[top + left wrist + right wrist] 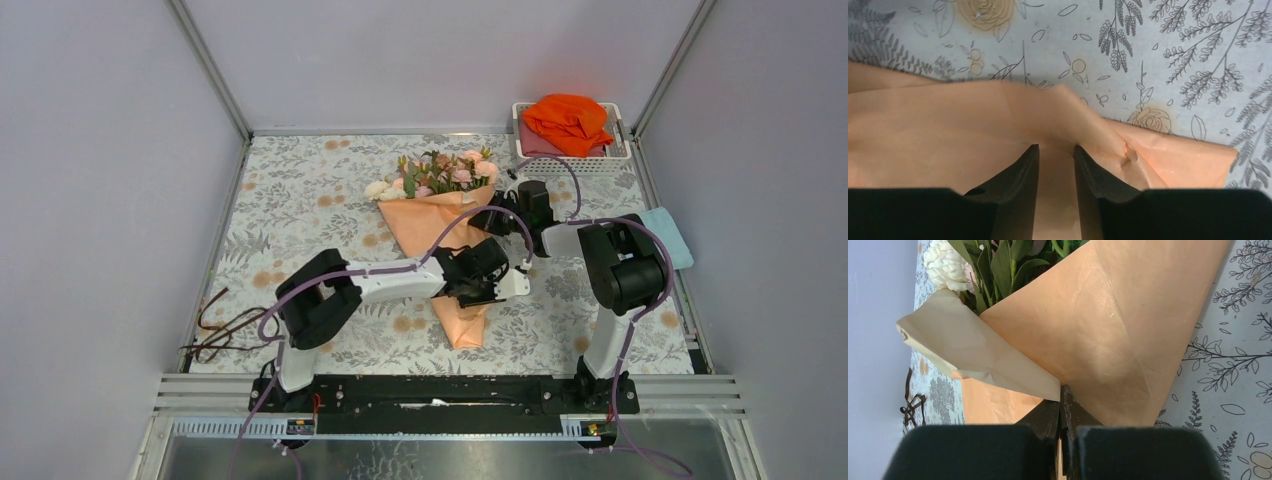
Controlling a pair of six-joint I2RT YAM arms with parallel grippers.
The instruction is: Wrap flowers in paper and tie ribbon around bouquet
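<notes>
Bouquet [437, 222] | we see flowers [442, 172] overhead, only crinkled peach paper [948, 120] from left wrist | left gripper [1055, 148] jaws parted | right gripper [1062, 391] jaws clenched

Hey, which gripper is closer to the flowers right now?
Right. The right gripper sits at the wide end of the paper, just short of the flowers; the left gripper is farther down the wrap, over its narrow part.

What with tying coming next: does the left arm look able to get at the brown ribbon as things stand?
Probably yes: the ribbon lies uncovered at the near left, beside that arm's base. The left gripper is at the bouquet's narrow end, so it must fold back tightly.
</notes>
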